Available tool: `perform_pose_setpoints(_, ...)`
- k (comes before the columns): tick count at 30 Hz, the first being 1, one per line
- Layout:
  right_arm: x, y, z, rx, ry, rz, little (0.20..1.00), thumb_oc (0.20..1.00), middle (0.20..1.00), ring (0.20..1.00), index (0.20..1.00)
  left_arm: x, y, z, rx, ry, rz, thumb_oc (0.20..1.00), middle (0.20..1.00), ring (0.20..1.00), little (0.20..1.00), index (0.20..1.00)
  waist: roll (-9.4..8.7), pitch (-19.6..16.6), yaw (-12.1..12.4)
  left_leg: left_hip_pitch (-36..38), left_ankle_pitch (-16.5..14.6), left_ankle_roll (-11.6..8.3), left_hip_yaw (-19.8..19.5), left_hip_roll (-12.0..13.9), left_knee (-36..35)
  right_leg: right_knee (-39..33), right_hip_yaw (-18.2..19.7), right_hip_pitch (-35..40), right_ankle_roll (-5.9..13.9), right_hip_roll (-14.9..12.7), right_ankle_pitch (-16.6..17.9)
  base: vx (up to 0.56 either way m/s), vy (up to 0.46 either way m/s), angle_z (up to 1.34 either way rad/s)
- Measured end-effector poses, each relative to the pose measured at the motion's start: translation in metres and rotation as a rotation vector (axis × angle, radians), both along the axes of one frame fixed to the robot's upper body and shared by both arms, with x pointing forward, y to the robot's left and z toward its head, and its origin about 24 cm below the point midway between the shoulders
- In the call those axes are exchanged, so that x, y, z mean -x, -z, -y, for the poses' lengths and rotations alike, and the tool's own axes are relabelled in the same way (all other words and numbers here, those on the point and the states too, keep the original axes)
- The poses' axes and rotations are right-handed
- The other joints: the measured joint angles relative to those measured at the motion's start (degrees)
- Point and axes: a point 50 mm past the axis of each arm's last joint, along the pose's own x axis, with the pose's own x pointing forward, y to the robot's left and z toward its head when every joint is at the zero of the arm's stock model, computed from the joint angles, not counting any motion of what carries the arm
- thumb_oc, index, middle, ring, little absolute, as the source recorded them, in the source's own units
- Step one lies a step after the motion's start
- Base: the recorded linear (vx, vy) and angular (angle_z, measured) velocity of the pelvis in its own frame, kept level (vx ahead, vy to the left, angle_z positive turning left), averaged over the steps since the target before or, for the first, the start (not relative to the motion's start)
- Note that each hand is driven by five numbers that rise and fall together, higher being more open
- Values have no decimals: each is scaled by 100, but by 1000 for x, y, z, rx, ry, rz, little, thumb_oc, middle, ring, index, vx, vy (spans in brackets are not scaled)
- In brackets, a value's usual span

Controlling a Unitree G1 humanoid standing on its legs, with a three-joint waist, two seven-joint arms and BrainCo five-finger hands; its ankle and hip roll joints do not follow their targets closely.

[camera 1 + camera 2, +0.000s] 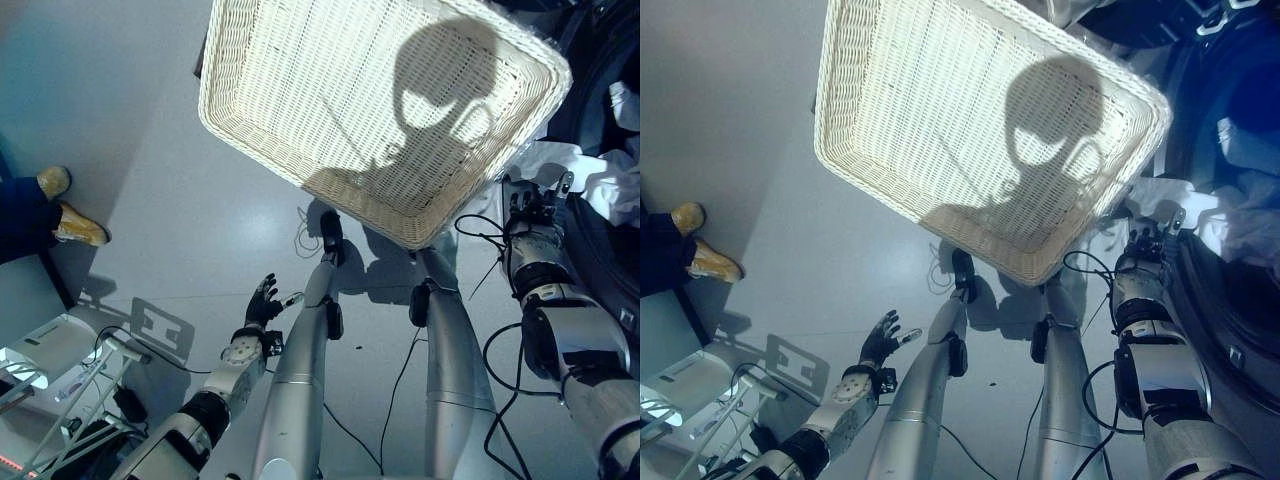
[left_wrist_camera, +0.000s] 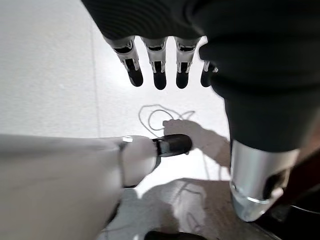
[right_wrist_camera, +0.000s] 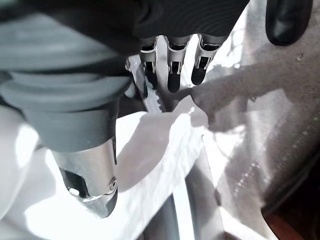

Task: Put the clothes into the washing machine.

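An empty white wicker basket is raised well above the grey floor ahead of me. To its right is the washing machine's dark opening, with white clothes bunched at its edge. My right hand reaches up to that edge, its fingers straight and resting over the white cloth, open. My left hand hangs low on the left above bare floor, fingers spread and straight, holding nothing.
A person's legs with tan shoes stand at the left edge. A white frame on thin legs sits at the lower left. Bare grey floor lies between the basket and the person.
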Motion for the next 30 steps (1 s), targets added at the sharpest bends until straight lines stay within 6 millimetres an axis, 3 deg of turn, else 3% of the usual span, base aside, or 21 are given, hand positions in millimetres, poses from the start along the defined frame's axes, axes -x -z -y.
perform_pose_setpoints(4,3,-9,9,60,29,-11,1000,1000,1000,1000,1000,-4,-15,-8,-16,6,40,1000,1000,1000,1000,1000,0,0,64,-276,-18,-20,-8,2,138,66,1,-243,-7,-10,-3,26,-52,2)
perform_pose_setpoints(13,3,-19,14,132,37,-17,1000,1000,1000,1000,1000,-5,-17,-18,-30,-27,23,1000,1000,1000,1000,1000,0,0,97,-492,-31,-20,-34,-3,288,63,-12,-368,-42,-25,51,0,-13,0)
perform_pose_setpoints(14,3,-19,15,133,39,-18,959,959,959,959,959,-5,-18,-18,-29,-25,26,1000,1000,1000,1000,1000,0,0,119,-496,-32,-19,-35,-3,297,60,-12,-367,-41,-25,54,0,0,0)
perform_pose_setpoints(15,4,-19,16,135,41,-17,573,573,573,573,573,-5,-19,-17,-27,-23,31,1000,1000,1000,1000,1000,0,0,151,-497,-32,-19,-35,-3,297,57,-13,-368,-39,-25,56,0,0,0)
perform_pose_setpoints(16,5,-20,18,142,47,-20,504,504,504,504,504,-6,-21,-17,-26,-18,38,1000,1000,1000,1000,1000,0,0,177,-501,-32,-19,-36,-2,300,54,-15,-367,-40,-25,59,0,0,0)
perform_pose_setpoints(17,6,-20,19,147,50,-25,200,200,200,200,200,-6,-22,-16,-24,-16,42,1000,1000,1000,1000,1000,0,0,191,-504,-35,-21,-36,-1,306,52,-15,-367,-40,-24,59,0,0,0)
perform_pose_setpoints(22,7,-23,23,189,54,-38,200,200,200,200,200,-7,-24,-21,-33,-19,48,1000,1000,1000,1000,1000,0,0,216,-540,-52,-16,-38,-1,341,10,-20,-366,-34,-24,94,-14,5,-1)
perform_pose_setpoints(28,7,-53,29,287,46,46,200,200,200,200,200,-7,-25,-25,-45,-20,40,1000,1000,1000,1000,1000,-1,0,207,-519,-116,38,-36,22,505,-191,-50,-170,-6,-3,246,-42,11,-3)
perform_pose_setpoints(30,7,-51,29,288,45,36,200,200,200,200,200,-7,-26,-24,-43,-13,42,1000,1000,1000,1000,1000,-1,0,227,-486,-113,44,-33,21,505,-253,-53,-113,3,0,284,-49,10,-2)
